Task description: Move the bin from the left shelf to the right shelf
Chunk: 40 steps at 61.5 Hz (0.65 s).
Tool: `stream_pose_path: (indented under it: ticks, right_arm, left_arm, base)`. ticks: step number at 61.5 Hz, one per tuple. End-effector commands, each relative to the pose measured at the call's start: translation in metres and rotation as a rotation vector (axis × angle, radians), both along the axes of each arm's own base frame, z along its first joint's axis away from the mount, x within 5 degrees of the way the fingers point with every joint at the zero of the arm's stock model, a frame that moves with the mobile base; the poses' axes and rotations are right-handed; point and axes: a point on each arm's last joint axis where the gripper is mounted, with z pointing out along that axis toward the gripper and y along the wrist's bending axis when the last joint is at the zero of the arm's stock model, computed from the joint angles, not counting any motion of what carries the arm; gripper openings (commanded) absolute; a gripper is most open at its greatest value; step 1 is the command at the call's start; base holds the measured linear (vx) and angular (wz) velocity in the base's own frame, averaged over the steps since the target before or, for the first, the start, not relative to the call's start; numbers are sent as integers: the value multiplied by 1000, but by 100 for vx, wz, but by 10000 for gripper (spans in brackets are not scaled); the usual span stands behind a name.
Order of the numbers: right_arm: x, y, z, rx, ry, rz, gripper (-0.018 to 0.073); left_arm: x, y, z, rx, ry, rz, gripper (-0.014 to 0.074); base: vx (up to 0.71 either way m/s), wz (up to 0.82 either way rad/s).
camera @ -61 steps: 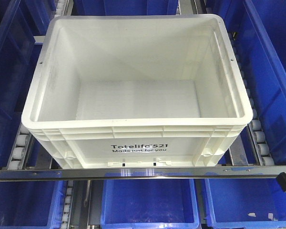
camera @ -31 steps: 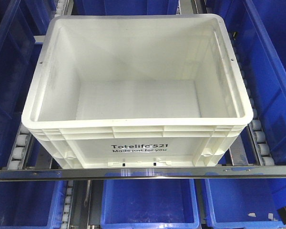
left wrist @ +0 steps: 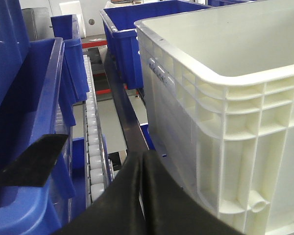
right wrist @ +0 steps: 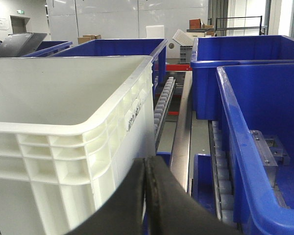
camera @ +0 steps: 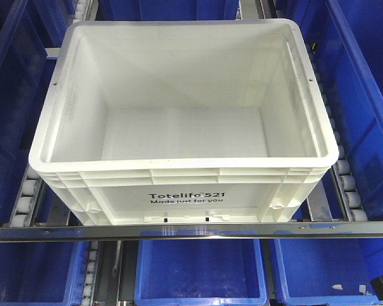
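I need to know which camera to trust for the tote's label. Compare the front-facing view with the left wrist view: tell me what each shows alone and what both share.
Only the front-facing view shows the black print on the white tote, its bare floor, and the metal rail across the shelf front.

Only the left wrist view shows the left claw, its fingers pressed together beside the tote's corner, and the room beyond the shelves.

Both show the tote's thick rim and ribbed side, the roller track on its left, and blue bins around it.
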Motion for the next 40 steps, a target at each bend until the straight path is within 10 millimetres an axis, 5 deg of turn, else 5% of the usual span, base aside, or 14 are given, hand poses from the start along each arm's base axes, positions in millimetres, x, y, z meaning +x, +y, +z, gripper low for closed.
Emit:
stream_pose_path:
  ticks: [1, 40]
  right_arm:
    - [-1, -1, 1, -1, -69, -9, -8]
    - [-1, -1, 1, -1, -69, -9, -8]
  left_arm:
    - [-2, 0, 15, -27, -105, -7, -8]
    - [-2, 0, 15, -27, -105, -7, -8]
  base:
    - [0, 0]
    - [0, 0]
